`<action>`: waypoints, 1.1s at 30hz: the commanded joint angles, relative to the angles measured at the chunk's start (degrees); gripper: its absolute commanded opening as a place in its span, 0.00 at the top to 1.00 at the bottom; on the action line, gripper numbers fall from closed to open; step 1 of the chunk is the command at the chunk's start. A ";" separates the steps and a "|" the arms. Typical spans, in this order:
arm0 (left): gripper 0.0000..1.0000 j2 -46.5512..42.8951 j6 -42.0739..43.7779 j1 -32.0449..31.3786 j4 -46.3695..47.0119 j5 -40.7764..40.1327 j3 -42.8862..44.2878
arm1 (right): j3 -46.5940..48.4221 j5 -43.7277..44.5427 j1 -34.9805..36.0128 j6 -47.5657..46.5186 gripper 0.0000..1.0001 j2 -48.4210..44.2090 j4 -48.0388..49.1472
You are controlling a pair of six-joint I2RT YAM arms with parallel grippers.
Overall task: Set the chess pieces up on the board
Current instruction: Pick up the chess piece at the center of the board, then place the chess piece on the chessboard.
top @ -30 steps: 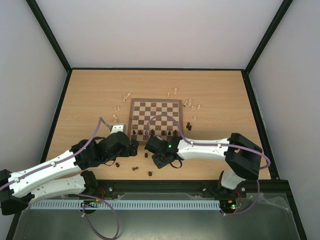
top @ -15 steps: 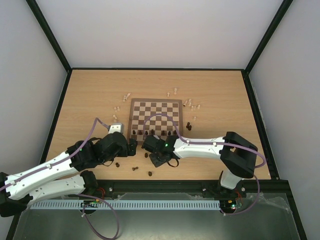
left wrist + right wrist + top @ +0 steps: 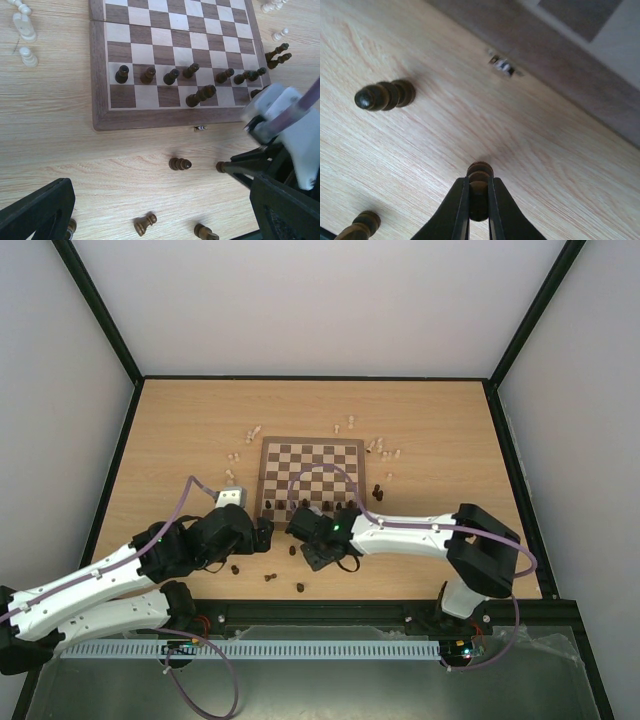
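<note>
The board (image 3: 312, 455) lies mid-table, with a row of dark pawns (image 3: 171, 76) on its near ranks. My right gripper (image 3: 479, 184) is shut on a small dark chess piece (image 3: 480, 172) just above the tabletop, in front of the board's near border (image 3: 560, 65). It also shows in the top view (image 3: 318, 556) and in the left wrist view (image 3: 226, 167). My left gripper (image 3: 160, 220) is open wide and empty, high above loose dark pieces lying on the wood (image 3: 179, 163), (image 3: 142, 225), (image 3: 205, 231). In the top view it (image 3: 263, 536) is left of the right gripper.
Cream pieces lie scattered left of the board (image 3: 25, 30) and at its far right corner (image 3: 385, 452). Two dark pieces (image 3: 277, 55) stand off the board's right edge. More dark pieces lie near the front (image 3: 300, 588), (image 3: 235, 568). The two grippers are close together.
The right gripper slid left along the board's front edge, then eased slightly back right. The left arm drew back a little towards the near left.
</note>
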 commanded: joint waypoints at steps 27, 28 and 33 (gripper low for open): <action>0.01 0.87 2.49 0.46 0.99 -0.18 0.71 | 7.89 4.14 -16.12 -2.30 0.94 -1.82 -9.24; 0.01 0.86 2.42 0.44 0.98 -0.18 0.72 | 7.71 4.24 -16.25 -2.32 0.94 -1.51 -9.04; 0.01 0.61 2.45 0.44 1.09 -0.19 0.54 | 7.01 4.15 -17.08 -2.79 0.94 -0.33 -7.68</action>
